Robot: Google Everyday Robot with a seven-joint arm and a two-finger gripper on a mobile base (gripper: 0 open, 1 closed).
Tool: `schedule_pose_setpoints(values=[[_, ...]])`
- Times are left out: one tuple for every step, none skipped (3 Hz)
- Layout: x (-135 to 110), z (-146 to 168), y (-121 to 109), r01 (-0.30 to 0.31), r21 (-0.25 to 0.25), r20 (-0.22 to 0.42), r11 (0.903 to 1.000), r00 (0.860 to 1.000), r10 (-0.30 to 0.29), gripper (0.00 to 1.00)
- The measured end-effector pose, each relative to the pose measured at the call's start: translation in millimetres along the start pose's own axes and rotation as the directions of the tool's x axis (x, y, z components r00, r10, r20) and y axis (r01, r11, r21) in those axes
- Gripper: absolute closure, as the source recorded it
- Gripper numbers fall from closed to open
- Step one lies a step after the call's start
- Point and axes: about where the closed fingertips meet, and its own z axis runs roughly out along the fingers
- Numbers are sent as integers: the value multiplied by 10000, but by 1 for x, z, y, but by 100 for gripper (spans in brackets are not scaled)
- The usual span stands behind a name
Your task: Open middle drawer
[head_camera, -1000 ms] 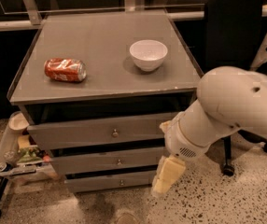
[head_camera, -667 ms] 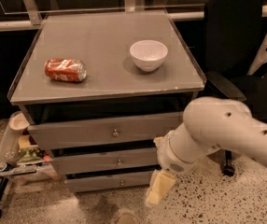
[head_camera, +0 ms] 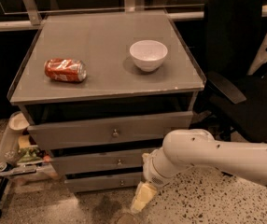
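Observation:
The grey cabinet has three drawer fronts stacked under its top. The middle drawer [head_camera: 89, 164] is a wide shallow grey panel with a small round metal knob [head_camera: 119, 162], and it looks pushed in. My gripper [head_camera: 141, 198] hangs low at the end of the white arm [head_camera: 203, 153]. It is in front of the cabinet's lower right corner, below and a little right of the knob, near the floor and apart from the knob.
The top drawer [head_camera: 77, 134] and bottom drawer [head_camera: 96, 183] also look pushed in. A red soda can [head_camera: 65, 70] lies on its side and a white bowl [head_camera: 148, 54] stands on the cabinet top. A black office chair [head_camera: 245, 78] stands to the right, and a cluttered cart [head_camera: 14, 155] to the left.
My arm has swung left and lower across the front of the cabinet, carrying the gripper from the cabinet's right side towards the drawers' centre line. The drawers have not moved.

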Motion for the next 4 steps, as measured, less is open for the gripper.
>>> schedule_pose_setpoints(values=[[0, 0, 0, 0, 0, 0, 10000, 10000, 0, 0], [5, 22, -10, 130, 140, -17, 9998, 9999, -130, 0], [6, 47, -41, 328, 558, -14, 9979, 9995, -328, 0], [10, 84, -97, 864, 1284, -241, 9879, 9962, -840, 0]])
